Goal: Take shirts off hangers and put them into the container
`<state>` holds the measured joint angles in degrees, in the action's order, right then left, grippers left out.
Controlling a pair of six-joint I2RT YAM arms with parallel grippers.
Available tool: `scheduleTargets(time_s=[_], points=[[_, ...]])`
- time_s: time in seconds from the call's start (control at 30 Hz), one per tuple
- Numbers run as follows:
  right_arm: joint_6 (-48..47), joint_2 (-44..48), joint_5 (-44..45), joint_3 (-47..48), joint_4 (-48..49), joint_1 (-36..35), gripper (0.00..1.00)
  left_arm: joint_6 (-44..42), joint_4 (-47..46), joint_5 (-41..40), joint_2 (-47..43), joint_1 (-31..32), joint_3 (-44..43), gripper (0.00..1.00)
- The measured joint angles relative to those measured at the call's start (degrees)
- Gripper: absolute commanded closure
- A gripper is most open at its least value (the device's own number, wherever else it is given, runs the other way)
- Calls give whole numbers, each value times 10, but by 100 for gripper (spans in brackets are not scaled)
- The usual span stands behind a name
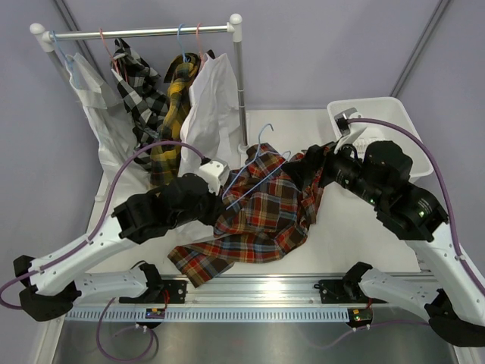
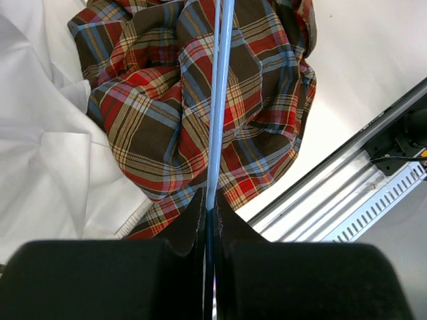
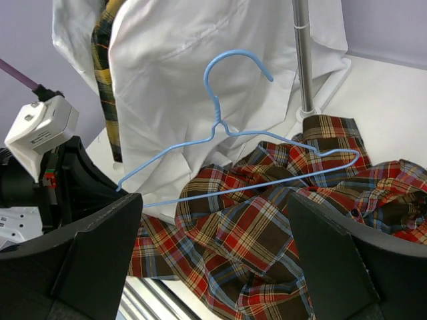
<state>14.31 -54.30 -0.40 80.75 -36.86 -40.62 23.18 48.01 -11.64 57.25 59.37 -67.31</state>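
Hanging shirts [image 1: 212, 106] four; loose plaid shirt [image 1: 261, 220] one; blue hangers three.

Shot from one high fixed post and two wrists.
From above and behind the arm bases, looks down and forward, far enough back to take in table [image 1: 356, 239], clothes rack [image 1: 144, 32] and container [image 1: 396, 105]. From the left gripper [image 2: 210, 200], peers close along its pinched-together jaws at the light blue hanger [image 2: 219, 100] wire clamped between them and the red plaid shirt [image 2: 153, 107] just past the tips. From the right gripper [image 3: 213, 223], faces between wide-spread jaws onto that same hanger and shirt, also caught from above.
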Motion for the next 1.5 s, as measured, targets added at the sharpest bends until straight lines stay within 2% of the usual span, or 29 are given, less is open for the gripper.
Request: scheduleTargets(time_s=[0.23,0.47,0.6,0.87,1.23,1.5], points=[[-5,34,14,-12,-7,0,1,35,33,-78,-52,0,-6,100],[-7,32,35,-42,-17,0,1,65,92,-196,-64,-9,-88,100],[-8,32,47,-51,-20,0,0,64,112,-224,-39,-50,-135,100],[-7,42,59,-87,-17,0,0,8,81,-180,115,-154,-287,100],[3,83,60,-133,-16,0,1,-47,61,-98,285,-209,-519,100],[12,95,59,-153,-15,0,1,-47,58,-68,346,-249,-514,100]])
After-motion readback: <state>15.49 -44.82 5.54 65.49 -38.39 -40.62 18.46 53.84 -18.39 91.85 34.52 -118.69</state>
